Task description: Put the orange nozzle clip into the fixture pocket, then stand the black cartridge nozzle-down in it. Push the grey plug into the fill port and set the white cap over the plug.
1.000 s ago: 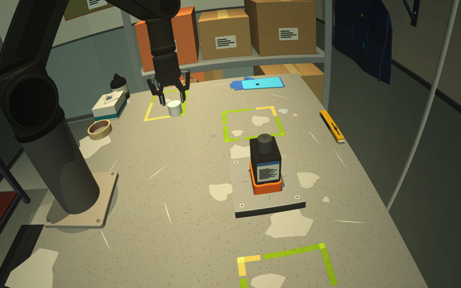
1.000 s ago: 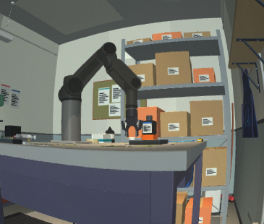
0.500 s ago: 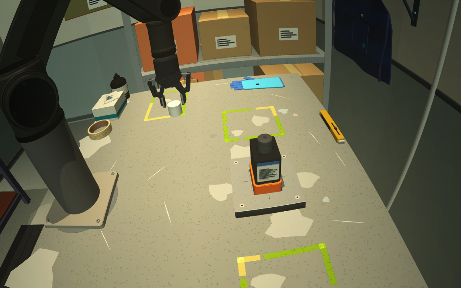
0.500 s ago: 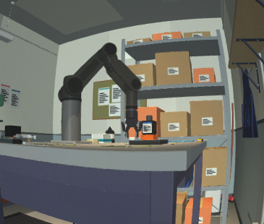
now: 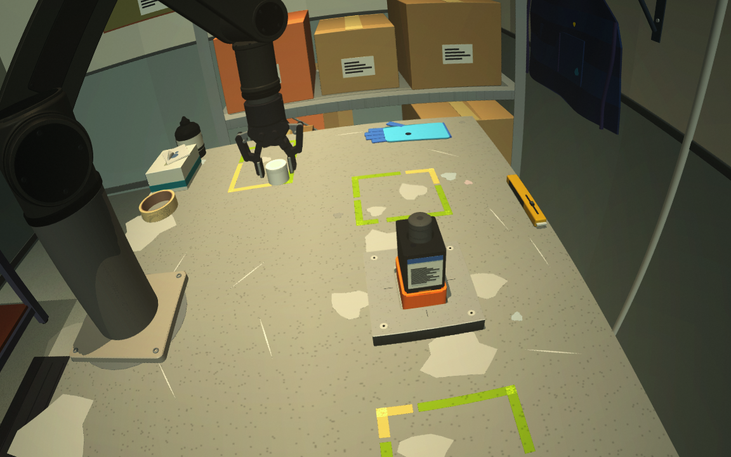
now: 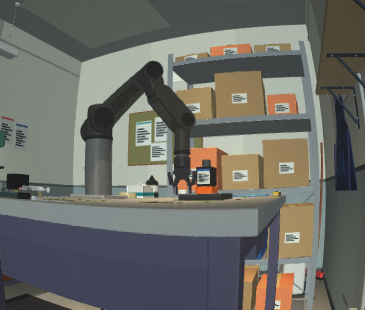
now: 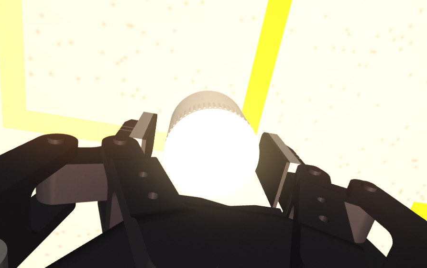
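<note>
The white cap (image 5: 277,171) (image 7: 208,146) stands on the table at the near right corner of a yellow tape square, at the far left of the bench. My gripper (image 5: 273,165) (image 7: 208,150) (image 6: 181,188) is open and empty, lowered around the cap with a finger on either side of it. The black cartridge (image 5: 420,254) (image 6: 206,177) stands upright in the orange nozzle clip (image 5: 424,296), which sits in the pocket of the grey fixture plate (image 5: 422,295). The grey plug (image 5: 419,225) sits in the fill port on top of the cartridge.
A tissue box (image 5: 173,166), a dark bottle (image 5: 189,135) and a roll of tape (image 5: 158,204) lie left of the cap. A blue glove (image 5: 408,133) lies at the far edge, a yellow knife (image 5: 526,200) at the right edge. Shelves of boxes stand behind.
</note>
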Robot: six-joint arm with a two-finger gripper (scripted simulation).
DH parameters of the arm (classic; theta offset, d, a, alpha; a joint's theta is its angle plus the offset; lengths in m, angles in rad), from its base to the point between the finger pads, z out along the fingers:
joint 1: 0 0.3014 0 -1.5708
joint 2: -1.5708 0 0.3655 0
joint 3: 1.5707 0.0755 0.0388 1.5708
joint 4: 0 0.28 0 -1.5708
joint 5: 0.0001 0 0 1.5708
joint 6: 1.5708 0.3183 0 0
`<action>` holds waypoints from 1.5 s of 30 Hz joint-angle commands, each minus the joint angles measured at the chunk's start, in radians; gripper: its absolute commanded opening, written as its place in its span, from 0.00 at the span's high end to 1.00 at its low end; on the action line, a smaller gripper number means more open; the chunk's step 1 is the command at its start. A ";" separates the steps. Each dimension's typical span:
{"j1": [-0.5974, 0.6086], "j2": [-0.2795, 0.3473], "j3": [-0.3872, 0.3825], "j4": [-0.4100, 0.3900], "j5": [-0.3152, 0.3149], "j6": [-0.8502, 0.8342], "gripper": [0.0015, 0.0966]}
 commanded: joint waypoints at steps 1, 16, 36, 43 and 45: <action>0.000 -0.001 -0.001 0.000 0.000 0.000 0.34; 0.000 0.000 -0.001 0.000 -0.001 0.000 0.41; 0.000 0.001 0.000 0.000 -0.002 0.000 0.83; 0.000 0.000 -0.001 0.000 -0.001 0.000 0.93; 0.000 -0.005 -0.002 0.000 0.006 0.000 0.93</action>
